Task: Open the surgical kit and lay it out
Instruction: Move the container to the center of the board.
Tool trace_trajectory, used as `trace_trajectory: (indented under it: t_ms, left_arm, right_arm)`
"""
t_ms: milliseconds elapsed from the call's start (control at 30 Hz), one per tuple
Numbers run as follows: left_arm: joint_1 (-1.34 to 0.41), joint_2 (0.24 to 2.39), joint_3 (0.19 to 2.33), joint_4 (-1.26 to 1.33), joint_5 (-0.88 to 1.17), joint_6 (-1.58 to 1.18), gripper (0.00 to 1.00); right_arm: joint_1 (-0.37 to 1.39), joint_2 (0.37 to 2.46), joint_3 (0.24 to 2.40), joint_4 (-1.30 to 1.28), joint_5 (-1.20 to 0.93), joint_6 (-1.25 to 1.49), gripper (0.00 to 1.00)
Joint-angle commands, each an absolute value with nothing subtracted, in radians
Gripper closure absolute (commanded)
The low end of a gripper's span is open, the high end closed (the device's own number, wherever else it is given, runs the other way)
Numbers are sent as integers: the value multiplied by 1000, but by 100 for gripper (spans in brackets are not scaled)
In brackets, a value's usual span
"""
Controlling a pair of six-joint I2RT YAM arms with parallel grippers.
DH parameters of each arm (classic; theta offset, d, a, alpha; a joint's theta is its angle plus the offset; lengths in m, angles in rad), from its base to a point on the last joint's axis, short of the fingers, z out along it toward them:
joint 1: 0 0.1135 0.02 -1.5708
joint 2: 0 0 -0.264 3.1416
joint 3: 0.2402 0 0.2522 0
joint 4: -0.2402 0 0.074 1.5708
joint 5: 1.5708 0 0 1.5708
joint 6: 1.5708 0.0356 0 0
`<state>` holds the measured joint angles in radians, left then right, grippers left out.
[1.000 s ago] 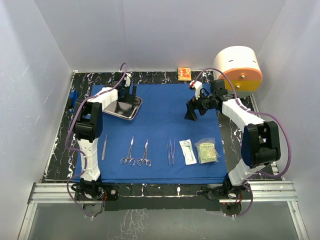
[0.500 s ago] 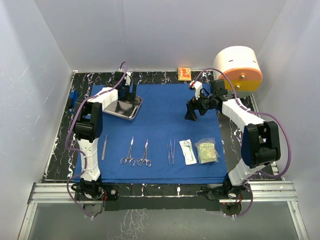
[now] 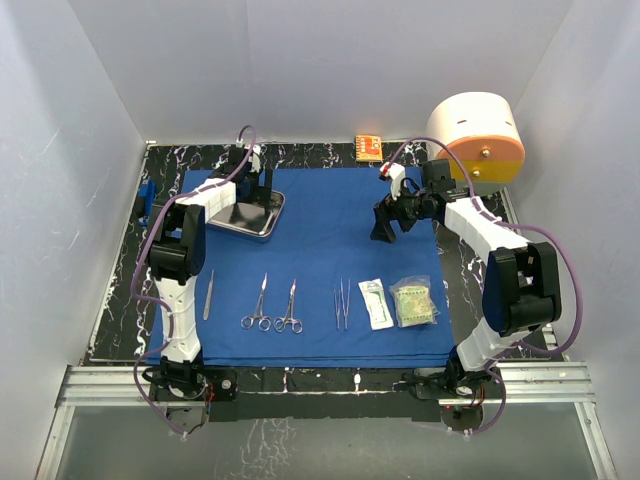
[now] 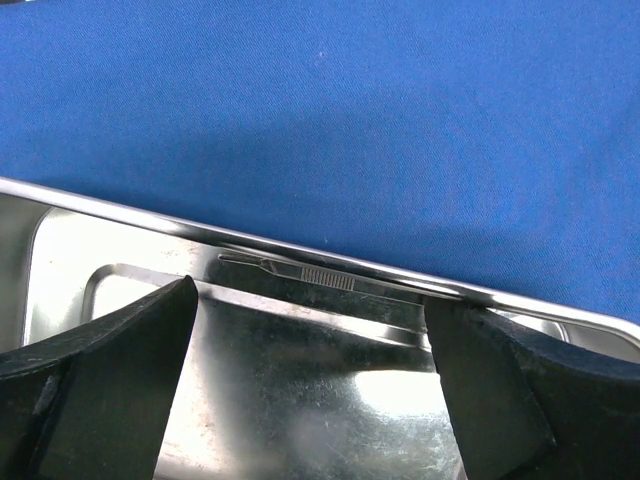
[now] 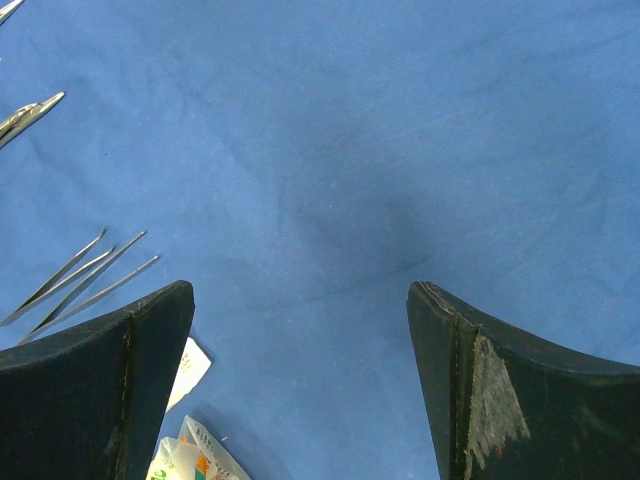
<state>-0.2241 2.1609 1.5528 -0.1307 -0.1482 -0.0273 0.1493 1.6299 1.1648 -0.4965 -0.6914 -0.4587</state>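
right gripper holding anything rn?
No, the right gripper hangs open over the blue cloth, with nothing in its grasp.

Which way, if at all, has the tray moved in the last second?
No, it has not moved. The tray still sits by the far left corner of the blue cloth, same as before.

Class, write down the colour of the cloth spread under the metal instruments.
Royal blue; the flat cloth drape shows best in the top external view.

One overhead, two close (all share drape (image 3: 330, 245)).
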Motion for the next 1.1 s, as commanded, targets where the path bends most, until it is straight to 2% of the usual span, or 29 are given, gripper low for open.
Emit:
trace_trajectory:
  t_ms: [0, 167, 400, 667, 1067]
  left_arm:
    - [-220, 2126, 1481, -167, -173, -5, 6]
    - [-216, 2059, 1440, -221, -198, 11, 6]
    - [-212, 1988, 1422, -164, -113, -22, 6]
    - [-210, 1996, 1441, -56, -87, -72, 7]
    - [-207, 2070, 1461, -93, -150, -231, 6]
  right_arm:
    - [146, 1622, 1167, -475, -709, -468, 13]
    - [146, 1629, 1170, -477, -714, -467, 14]
    - [146, 1637, 1170, -479, -718, -468, 14]
    - [146, 1637, 1164, -479, -721, -470, 15]
    - [145, 1654, 1170, -486, -723, -472, 15]
